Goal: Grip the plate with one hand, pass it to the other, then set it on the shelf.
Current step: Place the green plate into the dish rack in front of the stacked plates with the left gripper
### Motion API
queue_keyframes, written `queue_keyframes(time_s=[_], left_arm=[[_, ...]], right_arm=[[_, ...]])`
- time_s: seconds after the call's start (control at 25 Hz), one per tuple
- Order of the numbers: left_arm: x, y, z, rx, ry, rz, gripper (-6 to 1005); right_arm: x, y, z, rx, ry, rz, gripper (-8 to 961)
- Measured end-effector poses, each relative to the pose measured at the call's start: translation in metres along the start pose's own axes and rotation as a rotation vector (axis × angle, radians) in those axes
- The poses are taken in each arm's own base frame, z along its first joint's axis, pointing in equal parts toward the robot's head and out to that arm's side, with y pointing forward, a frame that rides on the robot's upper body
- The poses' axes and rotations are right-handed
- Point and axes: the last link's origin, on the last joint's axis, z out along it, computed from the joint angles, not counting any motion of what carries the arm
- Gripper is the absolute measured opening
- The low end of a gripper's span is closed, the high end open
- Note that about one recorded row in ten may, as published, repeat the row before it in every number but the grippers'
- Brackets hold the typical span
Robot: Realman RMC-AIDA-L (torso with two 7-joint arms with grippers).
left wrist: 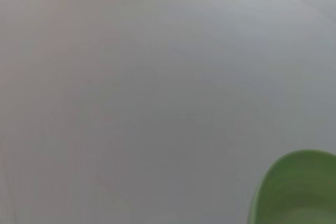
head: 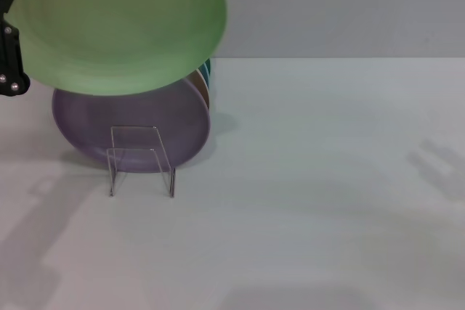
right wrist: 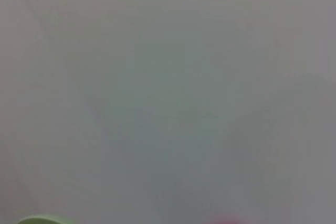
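Held aloft, the plate seems pinched by the left gripper above the lavender plate.

Pale green plate held aloft, tilted, above the rack.

No legible text, labels, brands, numbers or signs anywhere in head or wrist views.

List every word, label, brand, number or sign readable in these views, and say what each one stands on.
None: no view shows any readable text.
The green plate, held up at the left gripper, is plain.
The lavender plate and the clear wire rack bear no marks.
The white table is unmarked.
Both wrist views show only bare surface and plate edges.
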Motion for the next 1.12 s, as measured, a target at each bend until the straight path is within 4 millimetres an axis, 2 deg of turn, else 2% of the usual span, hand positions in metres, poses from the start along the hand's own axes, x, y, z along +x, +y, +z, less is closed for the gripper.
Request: queue_keyframes(time_s=[0.32,1.12], left_arm=[[-0.012,-0.009,-0.012,-0.092,-0.08,0.103,58],[-0.024,-0.003,-0.022,-0.2,-0.168,0.164,73]], right_arm=[[0.002,0.002,0.005,-0.034,0.015,0.002,635],[0.004,0.009,0.012,-0.093,0.037,-0.003,632]])
